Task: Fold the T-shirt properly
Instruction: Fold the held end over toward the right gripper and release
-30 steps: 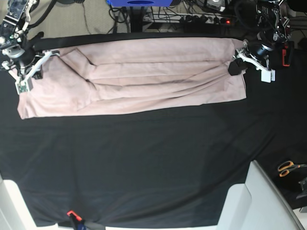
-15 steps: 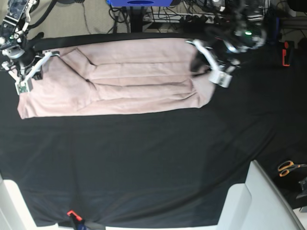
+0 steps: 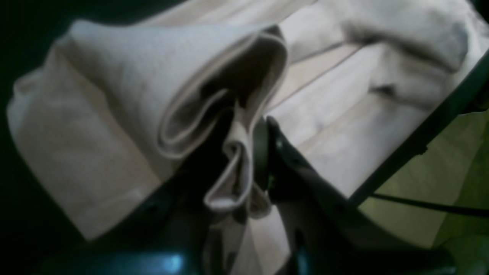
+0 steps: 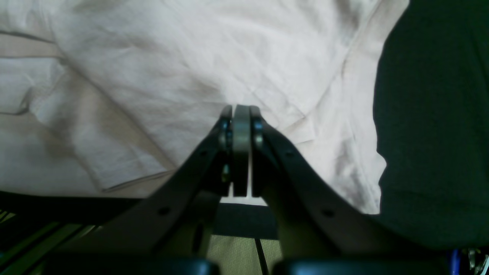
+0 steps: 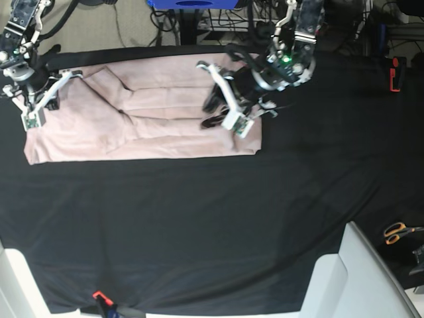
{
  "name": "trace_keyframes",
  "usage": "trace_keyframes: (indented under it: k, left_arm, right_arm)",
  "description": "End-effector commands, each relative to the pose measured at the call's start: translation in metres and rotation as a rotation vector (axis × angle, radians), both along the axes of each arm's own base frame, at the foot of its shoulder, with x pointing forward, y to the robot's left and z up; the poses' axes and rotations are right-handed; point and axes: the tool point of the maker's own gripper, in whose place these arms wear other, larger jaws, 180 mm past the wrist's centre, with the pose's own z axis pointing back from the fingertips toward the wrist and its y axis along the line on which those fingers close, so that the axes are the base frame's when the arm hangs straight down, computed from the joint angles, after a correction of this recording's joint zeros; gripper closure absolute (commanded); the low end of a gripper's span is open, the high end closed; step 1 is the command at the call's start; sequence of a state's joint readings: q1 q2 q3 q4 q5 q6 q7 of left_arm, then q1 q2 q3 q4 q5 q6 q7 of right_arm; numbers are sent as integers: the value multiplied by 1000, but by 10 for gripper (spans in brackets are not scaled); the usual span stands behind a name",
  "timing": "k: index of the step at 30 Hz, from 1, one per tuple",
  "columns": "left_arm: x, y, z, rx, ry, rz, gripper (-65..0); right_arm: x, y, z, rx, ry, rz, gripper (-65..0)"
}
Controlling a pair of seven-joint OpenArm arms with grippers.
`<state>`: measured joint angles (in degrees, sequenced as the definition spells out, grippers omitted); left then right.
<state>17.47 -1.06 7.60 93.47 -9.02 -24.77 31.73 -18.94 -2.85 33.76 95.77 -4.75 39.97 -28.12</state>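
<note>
- The T-shirt [image 5: 132, 126] is lying along the far side of the black-covered bench [image 5: 212, 225], already narrowed into a long band, so the lengthwise folds look done.
- The left claw [image 5: 211, 109] is gripping the band's end and holding it lifted over the middle of the shirt; judging by this, the crosswise fold is under way, not yet laid down.
- The right claw [image 4: 237, 114] is standing closed, its tips over the cloth near the other end; whether it is pinching fabric I cannot tell.
- The left wrist view is showing layered hems bunched at the left claw [image 3: 250, 168], which the base view is hiding behind the arm.
- Only the base view is giving the shirt's whole outline.
</note>
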Motion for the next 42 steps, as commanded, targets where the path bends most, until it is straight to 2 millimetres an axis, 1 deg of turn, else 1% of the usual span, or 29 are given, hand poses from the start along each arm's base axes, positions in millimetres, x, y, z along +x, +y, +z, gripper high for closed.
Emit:
trace_keyframes:
  k: [1, 4, 7, 10, 13, 15, 16, 18, 21, 27, 29, 34, 38, 39, 42]
  left_arm:
    - [9, -11, 13, -42, -40, 1, 0]
    - [12, -23, 14, -61, -38, -5, 0]
    - [13, -32, 7, -78, -12, -2, 0]
    - [15, -37, 2, -89, 5, 0, 0]
    - [14, -37, -4, -87, 22, -1, 0]
    - [17, -37, -2, -87, 15, -1, 0]
    - [19, -40, 0, -89, 9, -10, 0]
    - [12, -52, -2, -86, 13, -57, 0]
    - [13, -64, 3, -91, -2, -96, 0]
    - [14, -66, -1, -93, 10, -97, 0]
    - [18, -68, 1, -94, 1, -102, 0]
    - [19, -67, -8, -88, 29, -102, 0]
    - [22, -69, -7, -89, 24, -105, 0]
    - [23, -70, -6, -92, 21, -105, -33]
    - [28, -76, -1, -107, 11, -102, -158]
  right_arm:
    - [7, -3, 9, -6, -41, 4, 0]
    - [7, -3, 9, -6, -41, 4, 0]
    - [7, -3, 9, -6, -41, 4, 0]
    - [7, -3, 9, -6, -41, 4, 0]
    - [7, -3, 9, -6, -41, 4, 0]
    - [7, -4, 9, -8, -41, 4, 0]
    - [7, -4, 9, -8, -41, 4, 0]
    - [8, -4, 10, -8, -42, 4, 0]
    - [8, -4, 10, -8, -42, 4, 0]
    - [7, -4, 9, -9, -41, 5, 0]
    - [7, -5, 10, -10, -41, 5, 0]
    - [8, -4, 10, -9, -42, 5, 0]
    - [8, -4, 10, -9, -42, 5, 0]
    - [8, -4, 10, -9, -42, 5, 0]
    - [8, -5, 10, -10, -42, 5, 0]
